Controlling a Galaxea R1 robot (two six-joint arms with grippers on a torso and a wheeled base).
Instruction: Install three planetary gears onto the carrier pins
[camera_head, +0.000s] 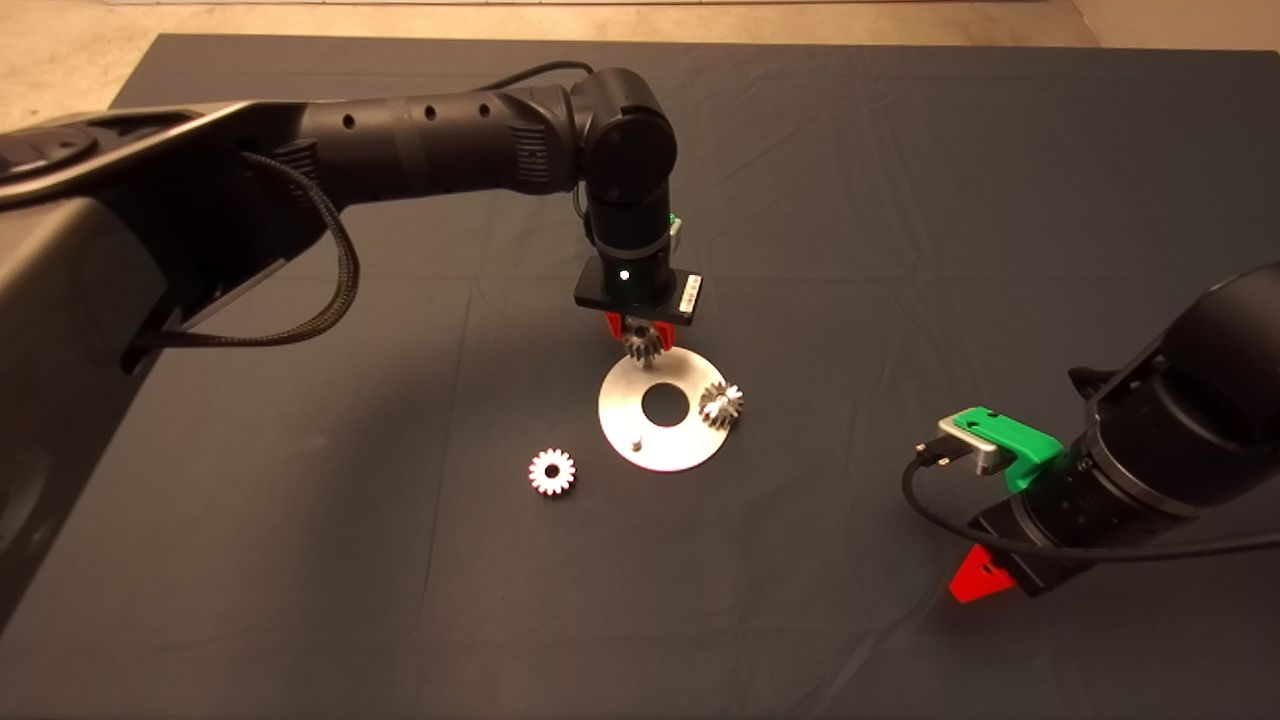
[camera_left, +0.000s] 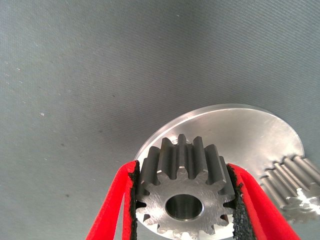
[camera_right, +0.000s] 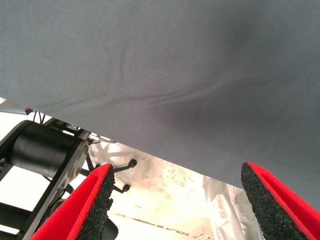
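Gear (camera_left: 184, 192) clamped in left claw (camera_left: 182, 200), over disc (camera_left: 235, 135)

Looks like a robotics lab. Counter (camera_head: 900, 150) draped in dark cloth over bare concrete floor (camera_head: 500, 18). Wheeled equipment base (camera_right: 45, 155) beyond the counter edge.

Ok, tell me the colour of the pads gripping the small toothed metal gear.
Black pads, clearest in the left wrist view.

Mat (camera_head: 400, 560): dark woven cloth, matt, faintly creased. Disc (camera_head: 690, 440): bright metal, smooth, brushed sheen. Gear (camera_left: 185, 192) in left gripper (camera_left: 184, 200): grey metal, machined, dull teeth, shinier face. Loose gear (camera_head: 551, 471) at the disc's 8 o'clock: glossy metal. Finger pads (camera_left: 239, 200): black, rough, gritty; fingers glossy red plastic.
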